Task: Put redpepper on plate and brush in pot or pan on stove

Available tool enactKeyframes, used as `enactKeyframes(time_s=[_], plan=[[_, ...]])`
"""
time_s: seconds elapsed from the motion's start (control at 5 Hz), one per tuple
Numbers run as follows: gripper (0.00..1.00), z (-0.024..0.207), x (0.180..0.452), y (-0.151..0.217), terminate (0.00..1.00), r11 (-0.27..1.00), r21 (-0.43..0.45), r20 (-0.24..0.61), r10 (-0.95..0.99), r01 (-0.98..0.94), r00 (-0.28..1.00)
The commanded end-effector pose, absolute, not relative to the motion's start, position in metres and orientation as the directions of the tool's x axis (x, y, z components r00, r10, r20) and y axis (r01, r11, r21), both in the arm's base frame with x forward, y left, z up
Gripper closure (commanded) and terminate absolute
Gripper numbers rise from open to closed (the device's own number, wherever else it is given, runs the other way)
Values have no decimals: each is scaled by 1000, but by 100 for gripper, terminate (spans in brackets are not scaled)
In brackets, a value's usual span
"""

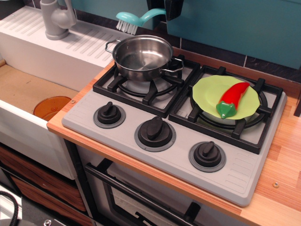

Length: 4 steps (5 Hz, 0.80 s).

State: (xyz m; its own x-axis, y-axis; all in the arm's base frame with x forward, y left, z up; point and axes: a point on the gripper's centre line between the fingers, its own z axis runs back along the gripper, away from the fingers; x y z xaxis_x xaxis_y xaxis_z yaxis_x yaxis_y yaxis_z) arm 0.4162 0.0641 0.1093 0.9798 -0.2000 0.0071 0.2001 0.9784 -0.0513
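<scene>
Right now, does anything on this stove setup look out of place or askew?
Only the brush: it hangs in the air behind the pot, tilted with bristles down, held at its handle by the gripper at the top edge, jaws hidden. The redpepper lies on the plate.

The pot (142, 57) stands open on the left burner of the stove (174, 141), its mouth unobstructed from above; the brush (134, 20) hangs over its back rim, held by the gripper (162, 10) at the top edge; the plate (225, 97) carries the pepper (232, 98) on the right burner; three knobs (154, 128) stand proud along the front; the faucet (55, 19) rises at far left, well apart.
</scene>
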Motion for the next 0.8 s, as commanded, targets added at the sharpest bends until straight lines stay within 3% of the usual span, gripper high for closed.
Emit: enactKeyframes(time_s=[0.0,0.6], plan=[[0,123,410,56,0,982,-34,56,-185,187,981],[0,144,389,39,0,989,-10,31,-147,148,989]])
